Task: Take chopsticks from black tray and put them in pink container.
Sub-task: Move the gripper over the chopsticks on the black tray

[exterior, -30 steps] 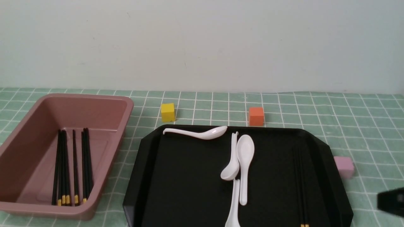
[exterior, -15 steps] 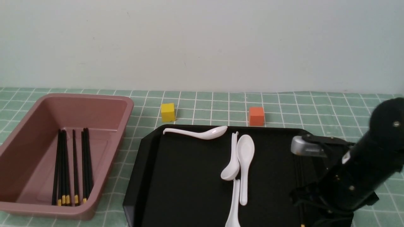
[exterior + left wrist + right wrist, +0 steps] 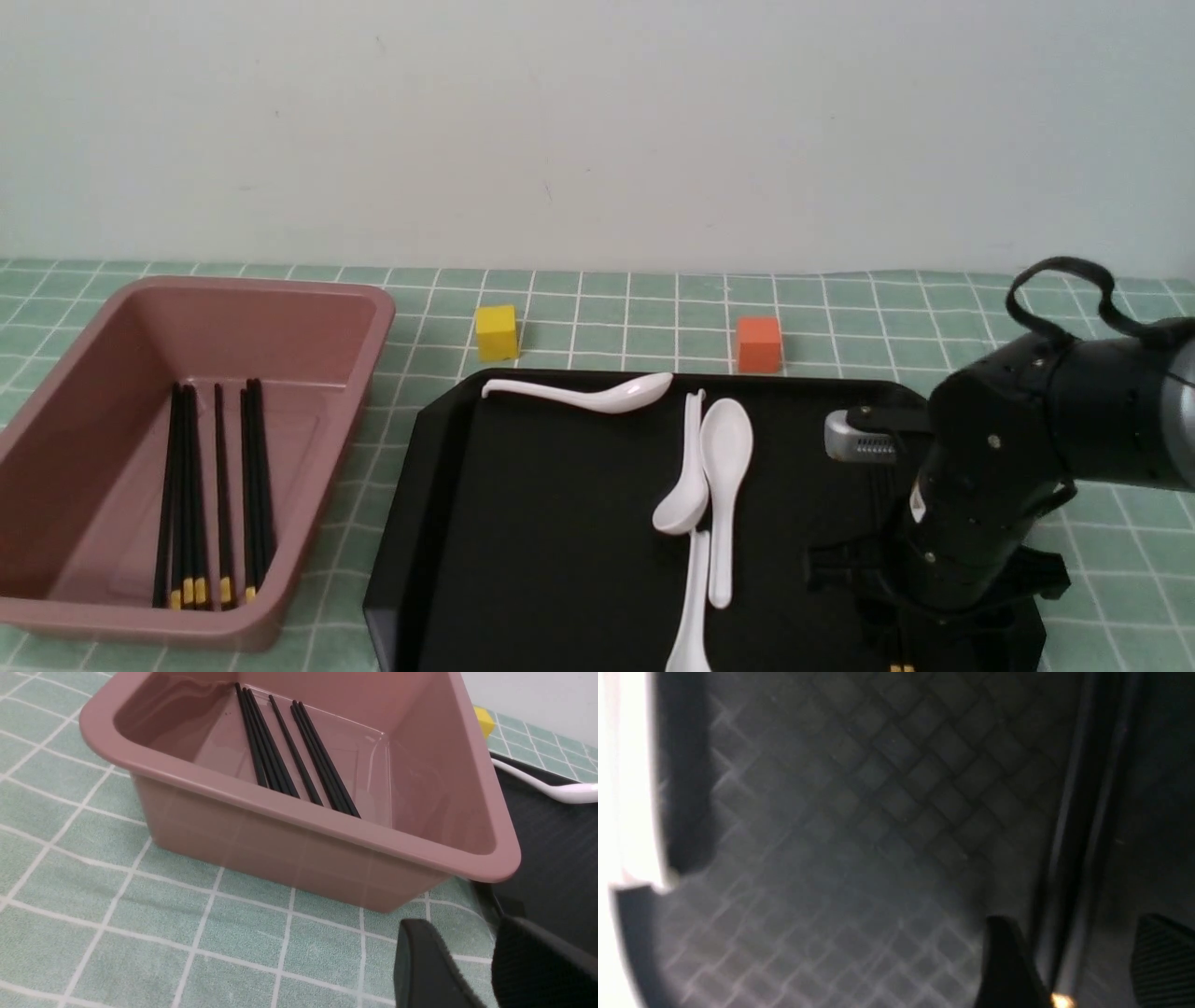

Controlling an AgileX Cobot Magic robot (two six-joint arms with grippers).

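- The right gripper (image 3: 1076, 938) hangs low over the right side of the black tray (image 3: 560, 523), jaws wide apart, gripping nothing.
- A pair of chopsticks (image 3: 1085, 812) lies side by side on the tray, between its fingers (image 3: 1004, 961).
- More chopsticks (image 3: 215, 495) lie flat in the pink container (image 3: 280, 327), left of the tray.
- The left gripper (image 3: 472, 952) sits near the container's corner, fingers slightly apart, empty.
- White spoons (image 3: 724, 467) lie mid-tray.

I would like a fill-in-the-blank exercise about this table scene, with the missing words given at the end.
The pink container holds only ____.
The white spoons lie on the ____ tray.
The yellow cube stands to the ____ of the orange cube.
The right gripper is ____, low over the tray.
Missing words: chopsticks; black; left; open.
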